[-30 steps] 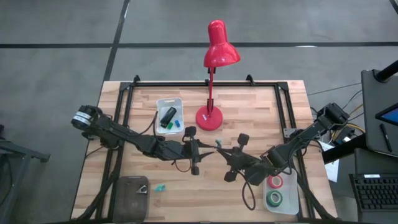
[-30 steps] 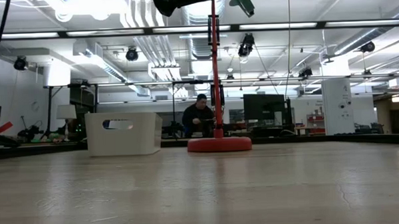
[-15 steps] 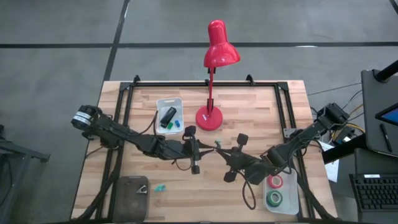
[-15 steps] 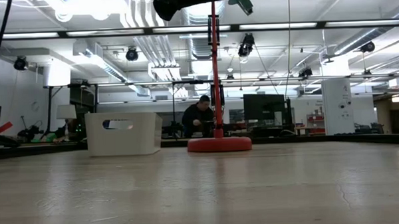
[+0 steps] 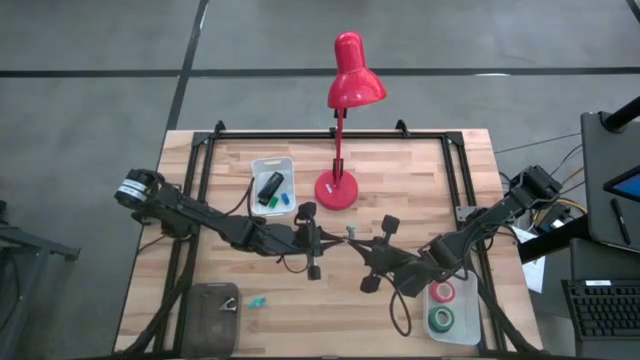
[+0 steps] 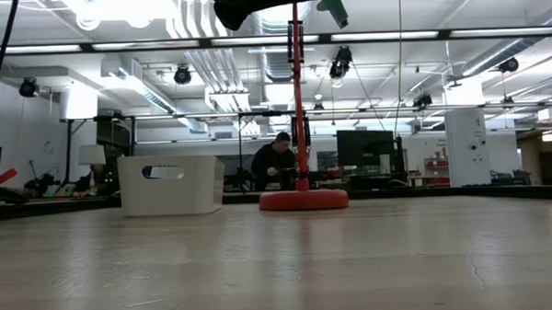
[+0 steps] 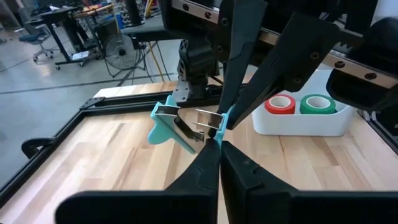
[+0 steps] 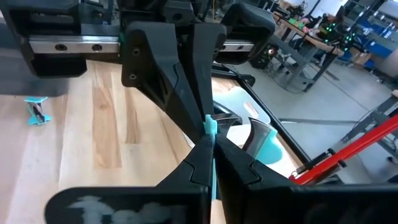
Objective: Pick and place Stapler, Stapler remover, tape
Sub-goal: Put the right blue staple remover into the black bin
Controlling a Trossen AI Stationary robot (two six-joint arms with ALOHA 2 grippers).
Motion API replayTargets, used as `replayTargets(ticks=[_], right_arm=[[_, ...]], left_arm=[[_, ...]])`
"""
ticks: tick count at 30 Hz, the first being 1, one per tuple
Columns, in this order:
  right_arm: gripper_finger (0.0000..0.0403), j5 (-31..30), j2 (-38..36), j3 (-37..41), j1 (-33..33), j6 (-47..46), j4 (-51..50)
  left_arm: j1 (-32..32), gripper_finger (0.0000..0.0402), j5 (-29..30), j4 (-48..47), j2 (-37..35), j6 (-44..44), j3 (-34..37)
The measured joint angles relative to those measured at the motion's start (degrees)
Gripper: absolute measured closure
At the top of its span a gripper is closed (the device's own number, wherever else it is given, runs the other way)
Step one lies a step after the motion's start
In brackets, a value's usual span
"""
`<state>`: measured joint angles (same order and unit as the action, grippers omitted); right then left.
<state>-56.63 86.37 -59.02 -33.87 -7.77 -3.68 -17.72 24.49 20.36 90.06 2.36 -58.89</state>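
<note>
Both claws, left claw (image 5: 316, 240) and right claw (image 5: 372, 255), are now pinched on the teal staple remover (image 7: 166, 124) mid-counter; barely moved, handover probably pending.

A red desk lamp (image 5: 343, 120) stands beside a white bin (image 5: 256, 170) on the wooden table (image 5: 420, 180).

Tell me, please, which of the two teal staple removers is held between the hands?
The staple remover at mid-table, pinched by the left hand and right hand. The other staple remover lies loose beside the dark tray.

Overhead, table-level, two wrist cameras
</note>
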Motion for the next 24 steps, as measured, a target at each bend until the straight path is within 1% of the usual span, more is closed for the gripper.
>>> replayTargets(ticks=[4,7,10,15,20,24], right_arm=[[0.0394,0.97,0.0,-0.32,0.0,-0.98,-0.41],[0.0383,1.97,0.0,-0.74,0.0,-1.27,-0.5],[0.0354,2.52,0.0,-1.27,0.0,-1.99,-0.45],[0.0291,2.73,-0.11,-1.73,-0.31,-1.91,-0.45],[0.024,2.7,-0.99,-1.73,-2.04,2.9,-0.81],[0.0218,2.72,-1.14,-1.72,-3.43,4.91,-0.9]], left_arm=[[0.0,0.0397,-0.06,-0.56,-0.04,0.57,0.0],[-0.02,0.0399,-0.07,-0.94,-0.14,0.58,0.0],[0.01,0.0399,0.02,-0.98,-0.17,0.49,0.0],[0.04,0.0399,0.27,-2.02,-0.31,0.37,0.0],[-0.2,0.0399,0.26,-8.55,-2.74,-3.32,-0.02],[-1.91,0.0399,0.21,-19.13,-5.39,-11.88,-0.02]])
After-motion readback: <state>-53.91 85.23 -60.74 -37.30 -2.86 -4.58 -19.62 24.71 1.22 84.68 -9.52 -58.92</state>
